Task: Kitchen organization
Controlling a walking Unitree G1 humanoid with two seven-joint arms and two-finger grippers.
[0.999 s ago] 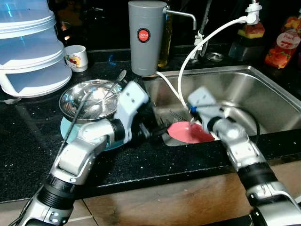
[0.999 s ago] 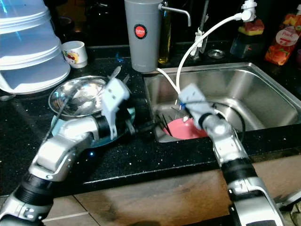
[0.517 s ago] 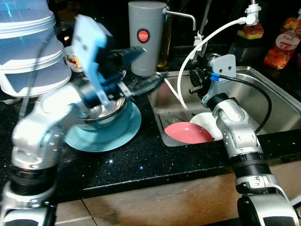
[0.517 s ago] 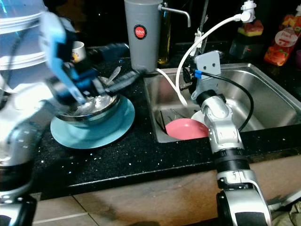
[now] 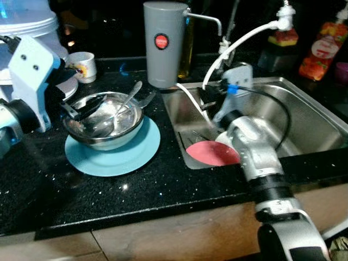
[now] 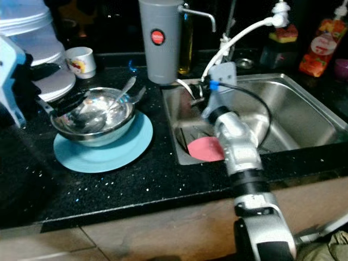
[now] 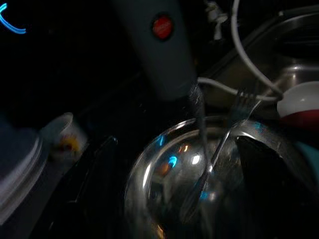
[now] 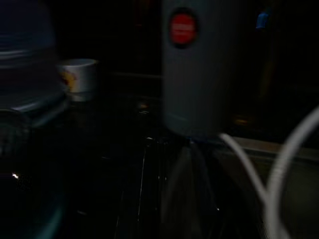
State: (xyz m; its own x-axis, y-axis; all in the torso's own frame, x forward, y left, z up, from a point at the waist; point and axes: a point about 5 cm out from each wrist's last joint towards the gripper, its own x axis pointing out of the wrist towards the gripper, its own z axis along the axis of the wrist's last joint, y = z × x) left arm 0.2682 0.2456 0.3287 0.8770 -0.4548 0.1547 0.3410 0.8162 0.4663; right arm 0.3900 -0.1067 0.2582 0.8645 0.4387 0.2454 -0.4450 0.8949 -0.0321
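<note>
A steel bowl [image 5: 103,120] holding a spoon [image 5: 122,103] and a fork [image 7: 238,107] sits on a light blue plate [image 5: 117,157] on the black counter. My left gripper [image 5: 81,109] is at the bowl's left rim, open, its black fingers [image 7: 97,159] spread on either side of the bowl in the left wrist view. In the sink [image 5: 304,109] lie a pink plate [image 5: 212,154] and a white bowl [image 5: 222,139]. My right gripper [image 5: 204,98] hovers above the sink's left edge and points at the grey canister [image 5: 163,43]. The right wrist view is very dark.
A white hose [image 5: 242,41] arcs from the tap over the sink, close to my right arm. A small white mug [image 5: 82,66] and a stacked white container [image 5: 30,22] stand at the back left. An orange-labelled bottle [image 5: 322,51] is at the back right.
My left arm swung from the sink's edge back to the bowl's left side. My right gripper rose off the pink plate and turned toward the grey canister. The camera shifted slightly.
</note>
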